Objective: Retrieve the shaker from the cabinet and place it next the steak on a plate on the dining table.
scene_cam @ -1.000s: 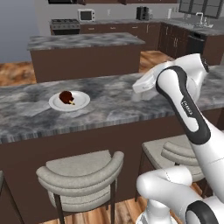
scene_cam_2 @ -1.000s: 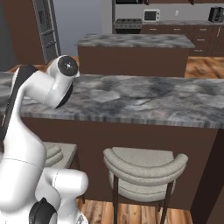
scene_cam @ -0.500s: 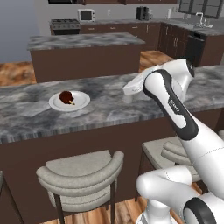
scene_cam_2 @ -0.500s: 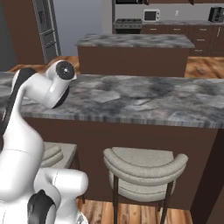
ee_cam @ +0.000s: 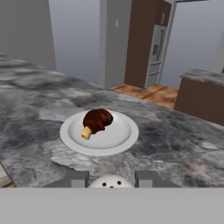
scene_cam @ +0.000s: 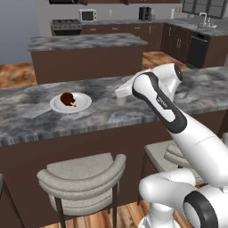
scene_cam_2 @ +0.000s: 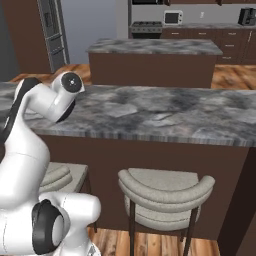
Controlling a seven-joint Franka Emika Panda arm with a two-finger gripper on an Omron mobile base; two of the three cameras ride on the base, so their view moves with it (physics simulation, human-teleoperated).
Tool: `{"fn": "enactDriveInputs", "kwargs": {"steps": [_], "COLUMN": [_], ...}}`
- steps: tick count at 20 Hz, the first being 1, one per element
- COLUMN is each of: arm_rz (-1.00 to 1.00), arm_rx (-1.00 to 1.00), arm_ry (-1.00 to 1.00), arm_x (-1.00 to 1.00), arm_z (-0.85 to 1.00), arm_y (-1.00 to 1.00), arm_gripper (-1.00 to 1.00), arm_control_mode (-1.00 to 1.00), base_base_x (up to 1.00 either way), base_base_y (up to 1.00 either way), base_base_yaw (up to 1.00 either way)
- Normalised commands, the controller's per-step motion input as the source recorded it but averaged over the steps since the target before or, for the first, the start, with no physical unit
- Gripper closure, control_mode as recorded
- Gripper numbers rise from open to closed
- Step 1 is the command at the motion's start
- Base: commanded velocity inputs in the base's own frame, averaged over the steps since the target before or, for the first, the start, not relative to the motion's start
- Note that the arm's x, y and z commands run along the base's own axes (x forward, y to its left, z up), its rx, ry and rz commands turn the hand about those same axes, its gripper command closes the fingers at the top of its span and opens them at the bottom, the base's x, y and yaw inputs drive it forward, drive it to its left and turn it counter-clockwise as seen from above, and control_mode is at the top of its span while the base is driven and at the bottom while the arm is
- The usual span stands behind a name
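Between my fingertips sits the shaker, my gripper clamped on it above the dining table. Ahead of my gripper, well apart, the steak rests on the plate.

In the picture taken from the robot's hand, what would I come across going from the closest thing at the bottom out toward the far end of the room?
shaker between the gripper tips → bare marbled dining table → plate with the steak → wooden floor → tall brown fridge cabinet
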Motion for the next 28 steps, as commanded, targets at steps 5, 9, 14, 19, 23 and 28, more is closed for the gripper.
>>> {"fn": "enactDriveInputs", "kwargs": {"steps": [5,9,14,19,23,28], "arm_rz": [0.00,0.00,0.00,0.00,0.00,0.00], "arm_rx": [0.00,0.00,0.00,0.00,0.00,0.00], "arm_ry": [0.00,0.00,0.00,0.00,0.00,0.00], "arm_x": [0.34,0.34,0.35,0.38,0.36,0.34], "arm_z": [-0.17,-0.15,-0.16,-0.19,-0.19,-0.19], "arm_y": [0.15,0.17,0.17,0.17,0.06,0.00], "arm_gripper": [1.00,1.00,1.00,1.00,1.00,1.00], "arm_control_mode": [-1.00,-1.00,-1.00,-1.00,-1.00,-1.00], "base_base_x": [0.00,0.00,0.00,0.00,0.00,0.00], "base_base_y": [0.00,0.00,0.00,0.00,0.00,0.00], "base_base_yaw": [0.00,0.00,0.00,0.00,0.00,0.00]}}
